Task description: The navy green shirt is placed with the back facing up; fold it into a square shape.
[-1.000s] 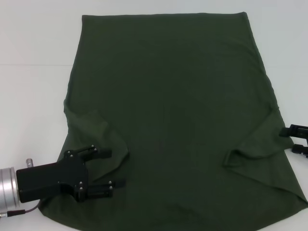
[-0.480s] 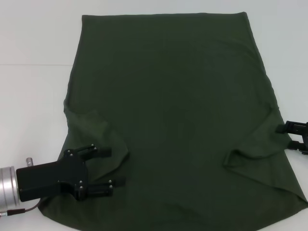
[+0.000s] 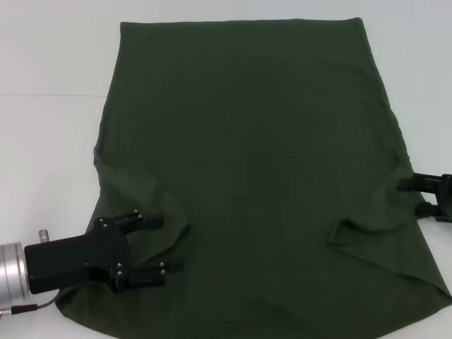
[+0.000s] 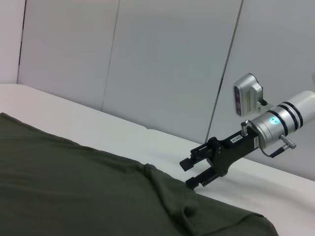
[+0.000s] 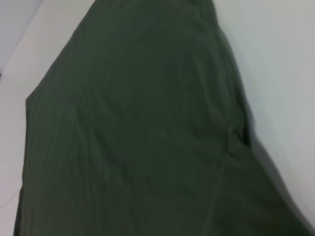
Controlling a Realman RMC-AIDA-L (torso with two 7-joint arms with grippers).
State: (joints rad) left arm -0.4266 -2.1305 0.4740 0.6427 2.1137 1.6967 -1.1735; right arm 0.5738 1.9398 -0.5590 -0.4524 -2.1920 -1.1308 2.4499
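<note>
The navy green shirt [image 3: 254,155] lies flat on the white table [image 3: 49,141], with both sleeves folded inward over its body. My left gripper [image 3: 161,244] is open at the near left, its fingers spread over the folded left sleeve [image 3: 152,198]. At the shirt's right edge, my right gripper [image 3: 409,198] is open beside the folded right sleeve [image 3: 374,219]. The left wrist view shows the shirt [image 4: 74,191] and, farther off, the right gripper [image 4: 189,173] open at the cloth's edge. The shirt [image 5: 138,128] and bare white table show in the right wrist view.
Bare white table surface [image 3: 42,56] runs along the shirt's left side and also its right side [image 3: 424,85]. Grey wall panels [image 4: 162,64] stand behind the table in the left wrist view.
My right gripper has moved left, from the frame's edge up to the shirt's right edge. The left gripper has stayed almost still.
</note>
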